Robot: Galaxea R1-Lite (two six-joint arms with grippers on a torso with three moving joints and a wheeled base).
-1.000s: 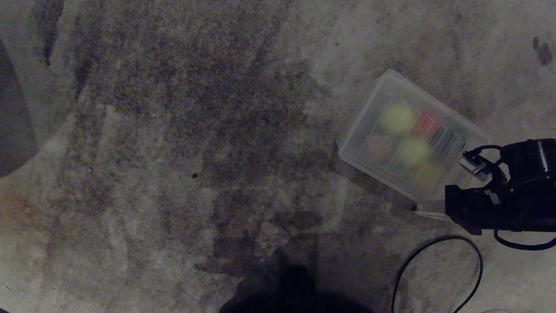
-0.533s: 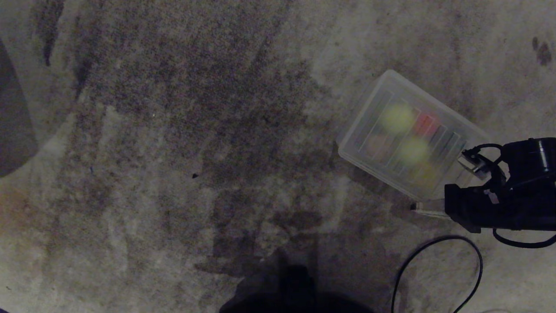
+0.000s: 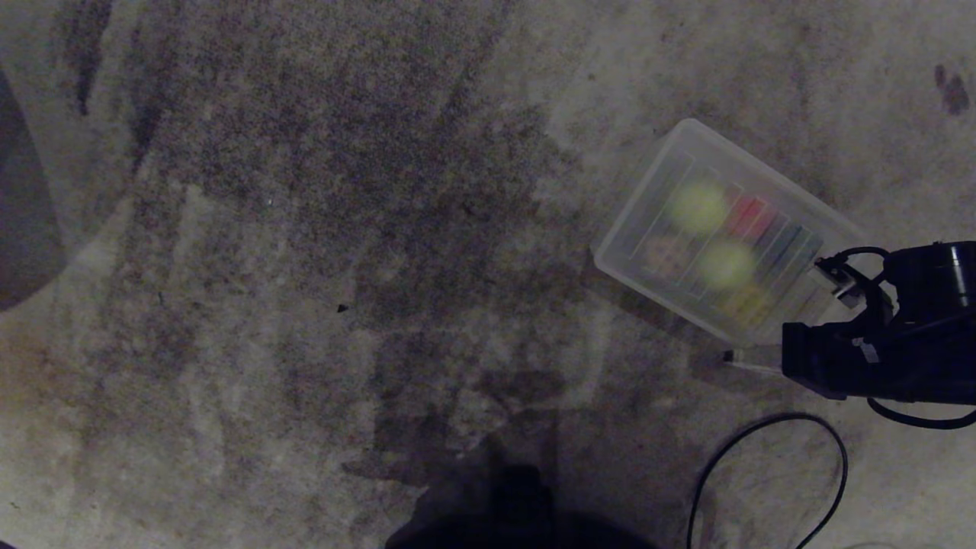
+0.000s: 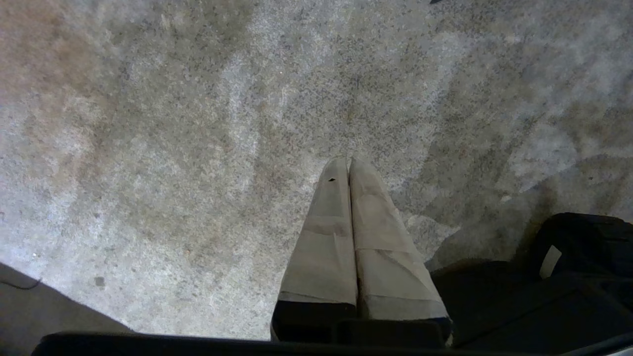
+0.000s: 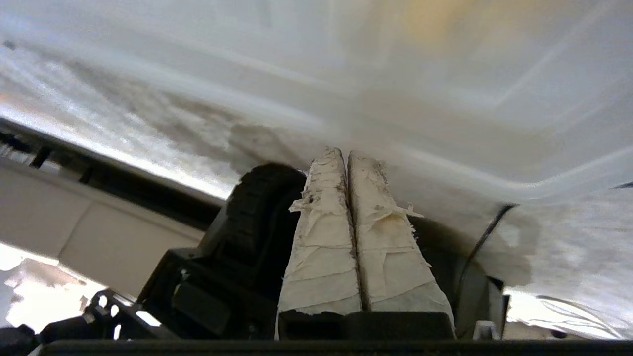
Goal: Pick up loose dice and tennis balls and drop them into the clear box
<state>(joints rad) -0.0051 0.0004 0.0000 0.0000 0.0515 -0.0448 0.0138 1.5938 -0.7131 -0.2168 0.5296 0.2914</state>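
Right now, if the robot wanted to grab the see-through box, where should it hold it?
Probably the clear box's thin upright wall at the near corner beside the shut right gripper, coming from above with one finger inside. The whole box looks too wide to straddle.

A stained, speckled grey floor [image 3: 320,229] fills the head view, with a thin black cable [image 3: 770,457] looping across it near the lower right corner.

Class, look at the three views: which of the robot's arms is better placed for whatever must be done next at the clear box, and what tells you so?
Right, probably. The right gripper sits beside the small translucent plastic box; the left gripper shows only bare floor.
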